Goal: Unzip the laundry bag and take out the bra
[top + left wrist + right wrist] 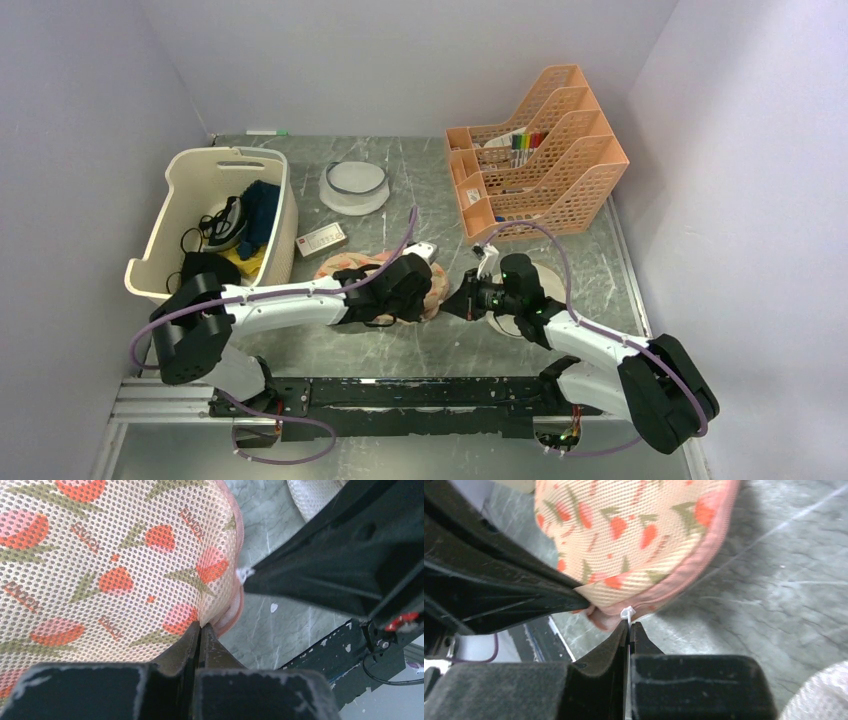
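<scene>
left gripper pinches the peach floral mesh laundry bag by its edge, right gripper clamps its white zip tab. the bag is bunched, its gripped edge lifted off the table, seemingly zipped, bra unseen. unzipping is about to start: the tab needs drawing steadily along.

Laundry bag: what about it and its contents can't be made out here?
- Bra: unseen in every view; the laundry bag fabric hides any contents.
- Zip: how far open is unclear; right wrist view shows only a white tab in the right gripper.
- Top view: left arm covers most of the bag.
</scene>
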### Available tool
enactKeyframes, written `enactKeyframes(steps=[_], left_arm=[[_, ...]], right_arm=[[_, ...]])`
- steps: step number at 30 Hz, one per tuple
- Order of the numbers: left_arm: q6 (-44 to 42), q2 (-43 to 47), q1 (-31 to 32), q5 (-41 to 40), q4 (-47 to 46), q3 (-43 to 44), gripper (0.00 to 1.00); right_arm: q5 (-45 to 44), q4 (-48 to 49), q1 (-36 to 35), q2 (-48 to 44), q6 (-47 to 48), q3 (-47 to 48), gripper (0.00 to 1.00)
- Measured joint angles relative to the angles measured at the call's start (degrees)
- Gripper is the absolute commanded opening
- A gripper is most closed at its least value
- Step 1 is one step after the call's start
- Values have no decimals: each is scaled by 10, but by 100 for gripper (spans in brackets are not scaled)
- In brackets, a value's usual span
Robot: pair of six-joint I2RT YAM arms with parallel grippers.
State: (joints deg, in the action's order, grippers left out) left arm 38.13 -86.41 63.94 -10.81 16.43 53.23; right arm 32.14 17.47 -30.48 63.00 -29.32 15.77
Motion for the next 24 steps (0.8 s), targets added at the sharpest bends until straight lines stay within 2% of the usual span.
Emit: enactKeyframes(steps=[6,10,11,13,15,20,24], left_arm=[[9,44,0,0,-16,-56,7],[22,65,0,2,-16,-83,9],[24,67,0,4,-14,-85,17],[27,70,0,7,-5,-84,41],[30,78,2,10,9,-84,56],[26,115,7,26,18,-77,68],[21,87,15,26,28,-23,69]], right_arm=[[-96,-16,1,1,-18,0,0],[-102,-14,1,-2,-21,-5,0],[-94,-8,1,-6,-22,-10,0],[-72,3,2,-9,-22,-16,0],[-45,17,3,-8,-24,-20,0],[-3,51,-4,-7,-33,-37,0],[11,49,-7,-34,-46,-60,0]])
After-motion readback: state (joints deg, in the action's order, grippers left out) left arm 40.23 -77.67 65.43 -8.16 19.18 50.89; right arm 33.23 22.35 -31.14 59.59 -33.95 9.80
